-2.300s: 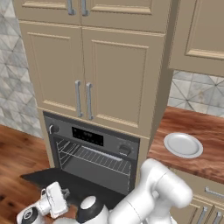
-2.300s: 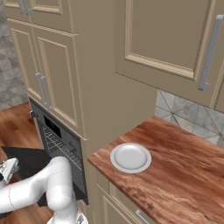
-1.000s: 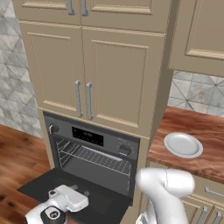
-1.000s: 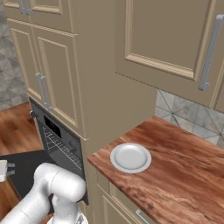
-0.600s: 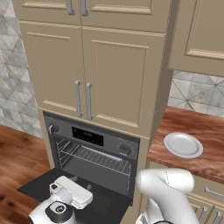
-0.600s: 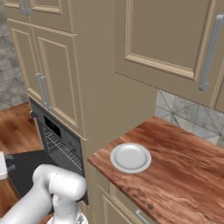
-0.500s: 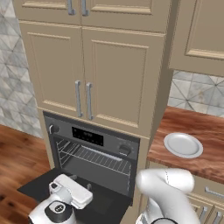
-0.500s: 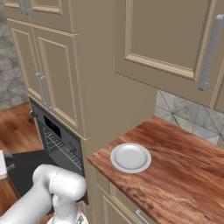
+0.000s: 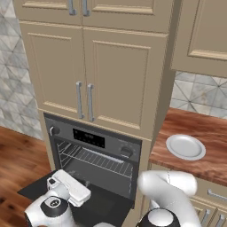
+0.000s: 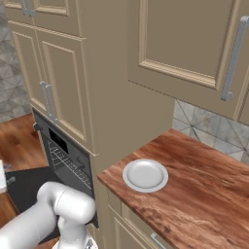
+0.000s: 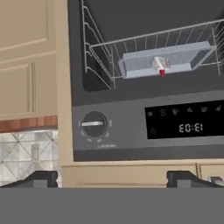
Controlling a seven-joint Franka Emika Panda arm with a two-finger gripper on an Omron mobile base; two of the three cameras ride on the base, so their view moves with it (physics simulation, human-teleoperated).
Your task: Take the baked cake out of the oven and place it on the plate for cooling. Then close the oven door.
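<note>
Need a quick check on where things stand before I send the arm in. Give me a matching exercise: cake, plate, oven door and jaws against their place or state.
Things:
1. baked cake
2. plate
3. oven door
4. gripper

States:
A. bare, on the wooden counter
B. jaws wide apart, holding nothing
C. on a grey tray on the wire rack inside the oven
D. folded down, open

Pairs: 1-C, 2-A, 3-D, 4-B

Flat, even rendered light is filling all three views; no glare is showing. The oven (image 9: 95,162) cavity is staying dim in the centre of the left base view. Soft low-resolution blur is smearing edges throughout, worst in the hand view.
</note>
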